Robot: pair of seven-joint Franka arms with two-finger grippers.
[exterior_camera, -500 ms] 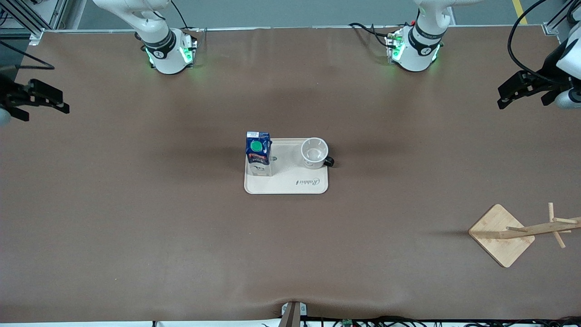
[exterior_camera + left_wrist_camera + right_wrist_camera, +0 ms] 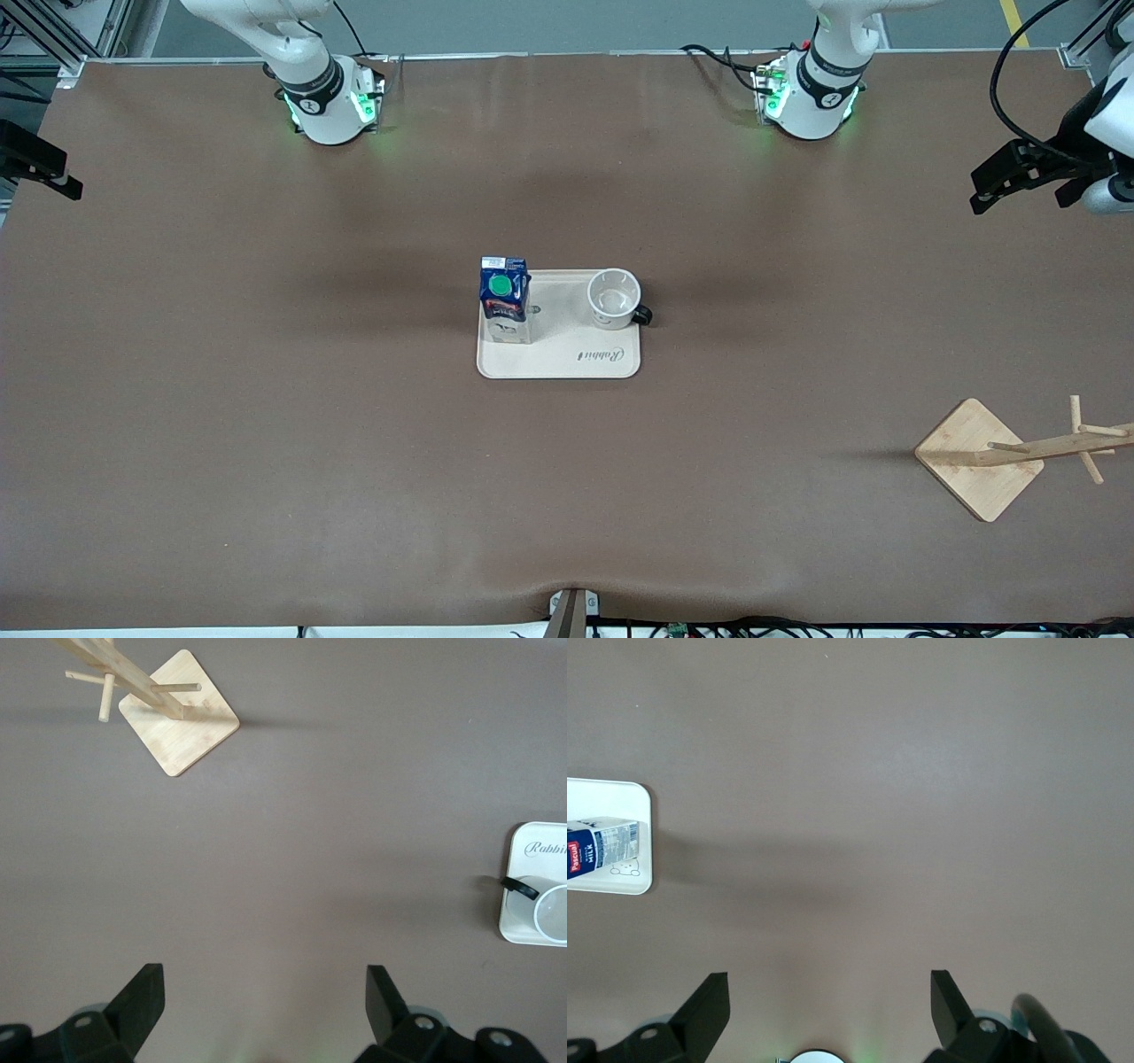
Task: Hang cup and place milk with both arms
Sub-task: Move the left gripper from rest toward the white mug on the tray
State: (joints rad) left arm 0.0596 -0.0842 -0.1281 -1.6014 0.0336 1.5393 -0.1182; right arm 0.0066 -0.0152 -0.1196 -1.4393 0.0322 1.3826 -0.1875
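The milk (image 2: 504, 299), a dark blue carton with a green cap, stands upright on a cream tray (image 2: 558, 363) mid-table. The cup (image 2: 613, 299), white with a black handle, stands upright on the same tray toward the left arm's end. My left gripper (image 2: 979, 190) hangs open and empty over bare table at the left arm's end; its wrist view (image 2: 263, 992) shows the cup (image 2: 554, 908) at the frame edge. My right gripper (image 2: 53, 173) hangs over the table's edge at the right arm's end. It is open and empty in its wrist view (image 2: 830, 997), which shows the milk (image 2: 602, 850).
A wooden rack (image 2: 983, 456) with pegs on a square base stands near the front camera at the left arm's end; it also shows in the left wrist view (image 2: 177, 722). The two arm bases (image 2: 328, 102) (image 2: 811, 97) stand along the table's robot edge.
My right gripper has moved outward toward its end of the table and partly out of the front view. The left gripper, milk and cup have not moved.
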